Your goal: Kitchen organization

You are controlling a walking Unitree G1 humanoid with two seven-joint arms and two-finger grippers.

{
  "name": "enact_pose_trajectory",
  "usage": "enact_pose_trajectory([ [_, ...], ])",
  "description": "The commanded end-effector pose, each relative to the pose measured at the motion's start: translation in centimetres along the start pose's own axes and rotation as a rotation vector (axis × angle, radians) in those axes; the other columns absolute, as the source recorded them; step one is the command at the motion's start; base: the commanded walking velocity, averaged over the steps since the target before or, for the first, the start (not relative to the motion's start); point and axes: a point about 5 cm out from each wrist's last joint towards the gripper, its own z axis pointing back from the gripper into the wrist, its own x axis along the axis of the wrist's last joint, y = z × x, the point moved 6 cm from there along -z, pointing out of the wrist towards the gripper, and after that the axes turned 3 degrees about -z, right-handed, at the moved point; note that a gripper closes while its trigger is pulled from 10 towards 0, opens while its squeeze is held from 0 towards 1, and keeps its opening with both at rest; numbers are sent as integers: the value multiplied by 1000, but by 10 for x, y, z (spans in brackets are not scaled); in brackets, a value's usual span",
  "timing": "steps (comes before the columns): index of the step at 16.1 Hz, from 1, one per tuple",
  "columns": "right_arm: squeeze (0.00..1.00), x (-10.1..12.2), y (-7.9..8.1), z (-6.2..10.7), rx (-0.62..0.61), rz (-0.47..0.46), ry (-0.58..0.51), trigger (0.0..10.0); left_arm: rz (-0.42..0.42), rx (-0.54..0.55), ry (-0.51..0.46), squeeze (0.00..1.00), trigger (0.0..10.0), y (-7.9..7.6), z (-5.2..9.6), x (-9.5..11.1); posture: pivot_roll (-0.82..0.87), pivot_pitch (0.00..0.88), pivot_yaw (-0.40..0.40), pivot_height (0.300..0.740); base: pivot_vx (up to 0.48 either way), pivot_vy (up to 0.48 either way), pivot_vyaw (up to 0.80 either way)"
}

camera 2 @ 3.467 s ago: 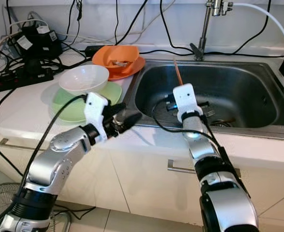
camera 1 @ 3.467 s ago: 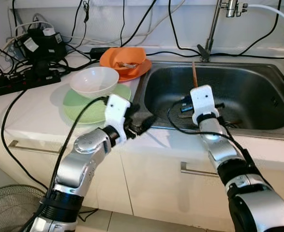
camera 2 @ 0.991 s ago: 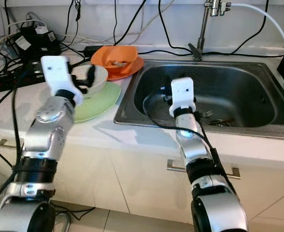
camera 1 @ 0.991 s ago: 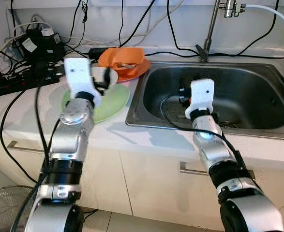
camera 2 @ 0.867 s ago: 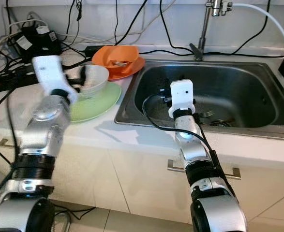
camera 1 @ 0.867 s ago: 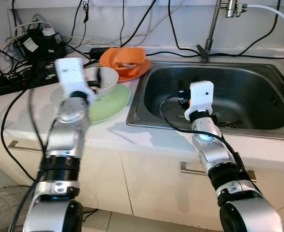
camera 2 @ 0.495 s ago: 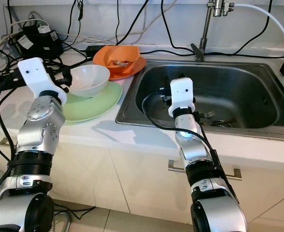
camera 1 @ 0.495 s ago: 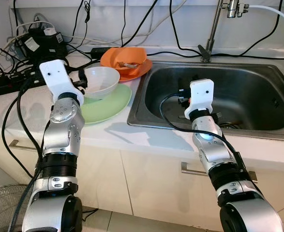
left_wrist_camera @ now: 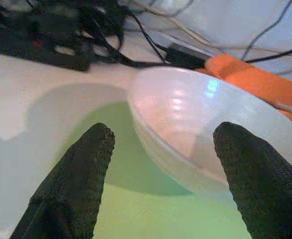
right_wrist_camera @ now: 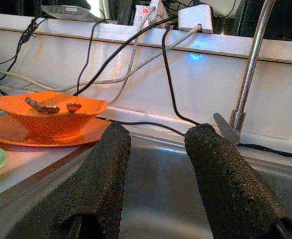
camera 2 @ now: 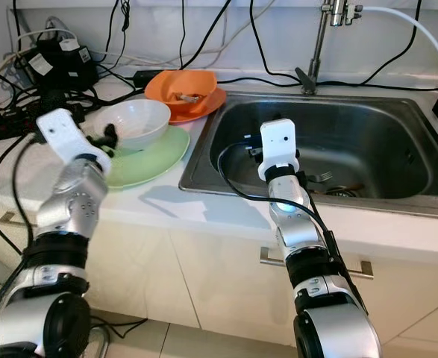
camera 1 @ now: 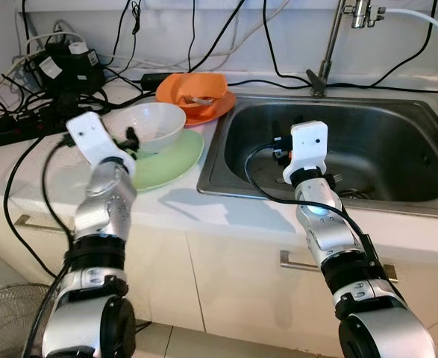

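Observation:
A white bowl [camera 1: 150, 125] sits on a green plate [camera 1: 175, 153] on the counter left of the sink [camera 1: 398, 142]. Behind them an orange bowl [camera 1: 192, 88] holding small utensils rests on an orange plate [camera 1: 213, 109]. My left gripper [left_wrist_camera: 163, 134] is open at the white bowl's left side, low over the green plate [left_wrist_camera: 136, 209]; the bowl's rim [left_wrist_camera: 185, 109] lies just ahead between the fingers. My right gripper [right_wrist_camera: 158, 134] is open and holds nothing, hanging over the sink's left part. A fork [camera 2: 323, 177] lies on the sink bottom.
A power strip [camera 1: 32, 123], a black adapter [camera 1: 62, 67] and tangled cables crowd the counter's back left. The faucet [camera 1: 327, 45] rises behind the sink. A fan grille [camera 1: 10, 321] stands on the floor at the lower left. Drawer handles [camera 1: 301, 261] run along the cabinet front.
My left arm swung from the counter's front edge to the white bowl's left side, then sank a little. An orange stick seen beside the right gripper 3.5 s ago is gone.

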Motion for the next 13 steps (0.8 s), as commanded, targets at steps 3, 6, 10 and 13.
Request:
enact_pose_trajectory([
  [3,0,0,0,2,7,-2,3,10000,42,-38,22,0,10000,-8,-8,-3,62,0,77,740,0,0,0],
  [6,0,0,-2,2,3,2,5,10000,69,-51,34,0,10000,-13,-12,-3,58,0,75,740,0,0,0],
  [10,0,-1,-3,3,7,6,10,10000,125,-10,60,0,10000,-12,-16,-4,58,6,69,740,0,0,0],
  [13,0,-1,-1,2,16,6,14,10000,164,23,96,0,10000,-8,-16,-10,66,9,66,740,0,0,0],
])
